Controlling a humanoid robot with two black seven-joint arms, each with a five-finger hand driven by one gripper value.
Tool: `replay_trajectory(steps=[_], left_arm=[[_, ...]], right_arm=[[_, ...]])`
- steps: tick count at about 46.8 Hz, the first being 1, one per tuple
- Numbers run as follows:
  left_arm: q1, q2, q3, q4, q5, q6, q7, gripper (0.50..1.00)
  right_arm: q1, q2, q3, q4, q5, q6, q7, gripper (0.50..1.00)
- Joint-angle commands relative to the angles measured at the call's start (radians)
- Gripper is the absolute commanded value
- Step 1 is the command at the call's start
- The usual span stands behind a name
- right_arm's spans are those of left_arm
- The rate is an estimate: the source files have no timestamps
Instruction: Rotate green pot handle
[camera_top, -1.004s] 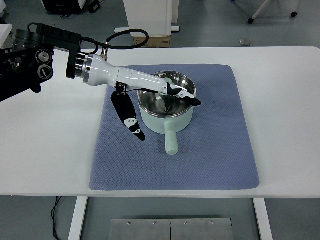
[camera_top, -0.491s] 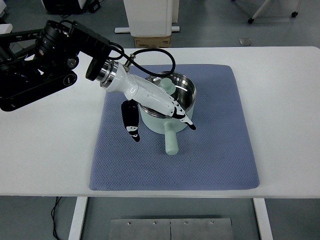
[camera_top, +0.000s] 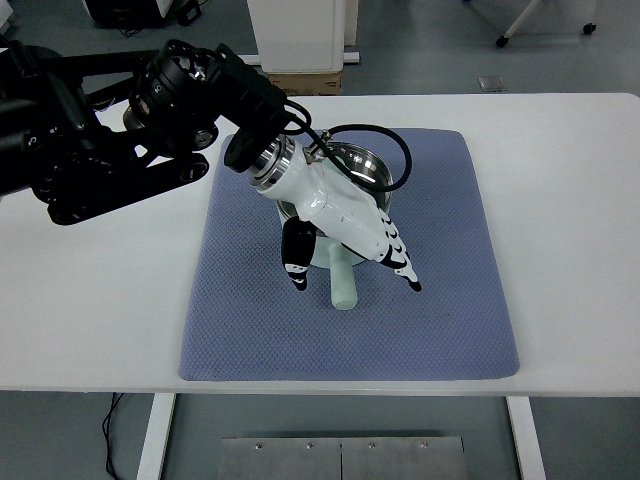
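Head view, frame centre: green pot (camera_top: 362, 172) on blue mat (camera_top: 440, 290), mostly hidden under left hand (camera_top: 345, 245). Handle (camera_top: 342, 283) pointing toward lower edge. Thumb and fingers (camera_top: 402, 266) spread astride handle, apparently not closed, positioned for rotation.

One green pot (camera_top: 362, 170), one blue mat (camera_top: 450, 290), one white table (camera_top: 570, 230), one robot hand (camera_top: 345, 225)

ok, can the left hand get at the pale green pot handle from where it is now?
Probably yes. The left hand hangs right over the pale green pot handle, thumb on one side and the other fingers on the other, open. Nothing lies between them on the blue mat.
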Motion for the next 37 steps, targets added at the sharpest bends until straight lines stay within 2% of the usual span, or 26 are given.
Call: replay_trajectory(steps=[1,12,37], left_arm=[[-0.021,-0.015,0.017,-0.022,0.005,0.0,0.0,1.0],[-0.058,-0.032,0.089,-0.071,0.086,0.0,0.0,1.0],[-0.085,-0.061,0.166,-0.071,0.155,0.0,0.0,1.0]], right_arm=[[0.0,0.0,0.0,0.0,0.0,0.0,0.0,1.0],[0.0,0.0,0.0,0.0,0.0,0.0,0.0,1.0],[0.0,0.0,0.0,0.0,0.0,0.0,0.0,1.0]])
